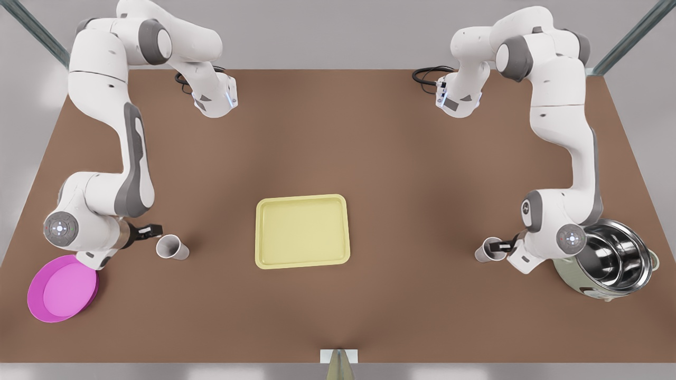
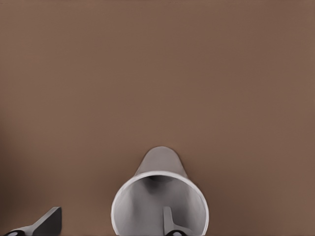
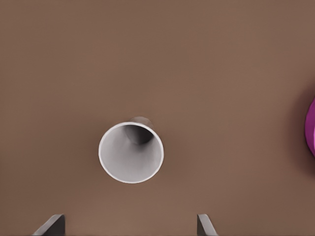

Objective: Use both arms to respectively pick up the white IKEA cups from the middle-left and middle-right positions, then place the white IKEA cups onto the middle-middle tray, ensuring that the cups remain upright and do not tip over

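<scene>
Two arms (image 1: 132,158) bend low, wide-open: left tool (image 1: 501,245) straddles one cup (image 1: 487,250) rim, right tool (image 1: 151,230) beside second cup (image 1: 172,247).

No legible text, labels, brand marks or numbers anywhere. White cups (image 1: 172,247) plain, tray (image 1: 302,230) unmarked, brown surface (image 1: 369,158) bare of print. Arm casings carry no readable lettering.
</scene>
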You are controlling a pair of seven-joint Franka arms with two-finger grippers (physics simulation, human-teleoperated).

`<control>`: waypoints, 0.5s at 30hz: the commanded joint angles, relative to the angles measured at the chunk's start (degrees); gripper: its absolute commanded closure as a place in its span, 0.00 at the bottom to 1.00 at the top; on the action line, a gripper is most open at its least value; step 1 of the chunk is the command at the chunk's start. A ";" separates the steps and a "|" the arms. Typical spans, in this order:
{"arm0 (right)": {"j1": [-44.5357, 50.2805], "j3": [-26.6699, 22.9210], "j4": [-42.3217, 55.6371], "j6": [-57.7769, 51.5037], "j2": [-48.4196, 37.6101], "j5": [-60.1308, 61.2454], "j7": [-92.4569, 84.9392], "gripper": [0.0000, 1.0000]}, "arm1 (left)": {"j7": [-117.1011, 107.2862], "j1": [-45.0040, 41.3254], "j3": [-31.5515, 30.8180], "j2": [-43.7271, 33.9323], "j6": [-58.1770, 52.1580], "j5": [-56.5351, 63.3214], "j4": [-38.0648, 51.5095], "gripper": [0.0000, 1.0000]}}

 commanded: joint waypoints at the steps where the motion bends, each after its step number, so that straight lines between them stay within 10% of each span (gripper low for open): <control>1: -1.06 -0.09 0.23 6.39 1.53 1.00 -0.40 0.00 | 3.66 0.08 0.00 0.63 3.32 -1.23 0.06 0.00; 4: -2.56 -0.09 0.23 7.80 3.64 1.52 -0.49 0.00 | 3.75 0.35 0.00 1.42 3.32 -1.14 -0.03 0.04; 6: -2.64 -0.09 0.23 9.91 5.40 3.28 -0.49 0.00 | 3.75 0.61 0.00 1.42 3.23 -1.31 -0.03 0.43; 15: -2.56 0.09 -1.44 12.37 8.57 3.63 0.47 0.00 | 3.75 0.26 -0.17 1.95 2.70 -5.18 -0.73 0.79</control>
